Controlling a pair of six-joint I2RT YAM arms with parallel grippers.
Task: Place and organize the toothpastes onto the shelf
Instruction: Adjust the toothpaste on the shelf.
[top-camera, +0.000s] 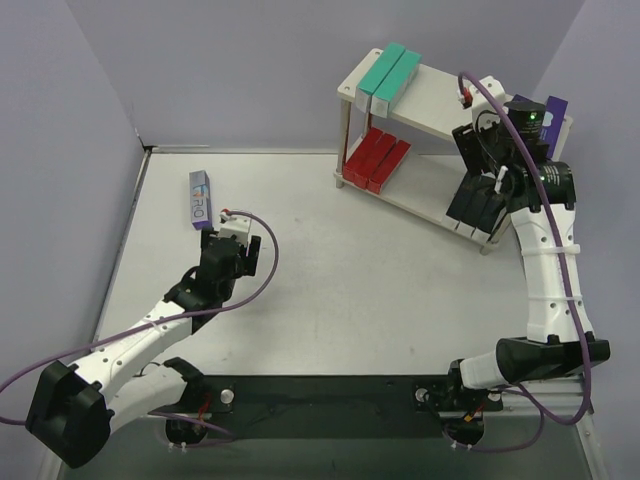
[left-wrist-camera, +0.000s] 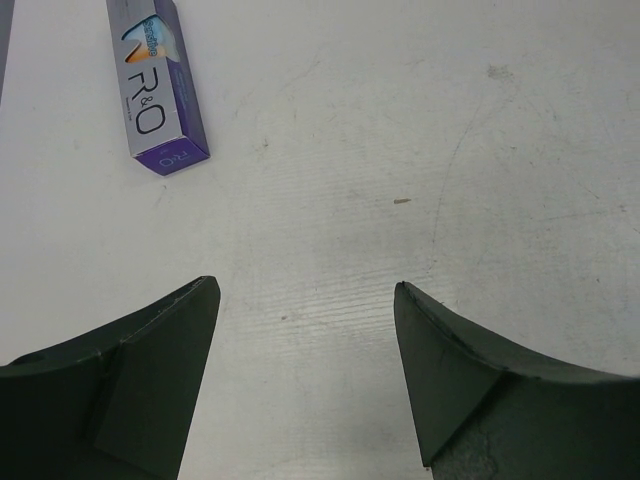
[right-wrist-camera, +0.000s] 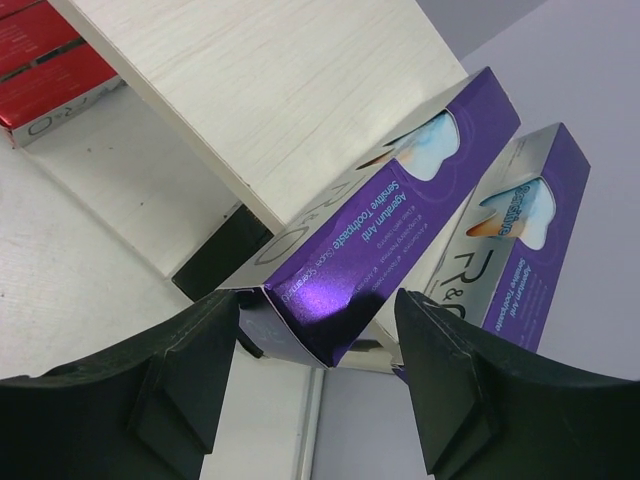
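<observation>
Shelf (top-camera: 436, 98) stands at the far right of the table (top-camera: 350, 290), two tiers. Top tier: teal cartons (top-camera: 388, 72) at the left end, two purple ones at the right end. Lower tier: red cartons (top-camera: 376, 160) on the left, black cartons (top-camera: 478, 200) on the right.

Your right gripper (right-wrist-camera: 318, 300) is at the top tier's right end. Its fingers (right-wrist-camera: 180, 390) sit either side of the end of the nearer purple carton (right-wrist-camera: 400, 200), close against both faces. Jaws stand partly apart; you cannot tell whether they press the box or only bracket it. That carton lies on the top board, with the second purple carton (right-wrist-camera: 520, 220) just beside it.

Your left gripper (left-wrist-camera: 305, 290) hovers over bare table at the near left, jaws wide and holding nothing. The loose purple R&O carton (left-wrist-camera: 160, 85) lies flat on the table ahead and to the left, apart from both fingers
</observation>
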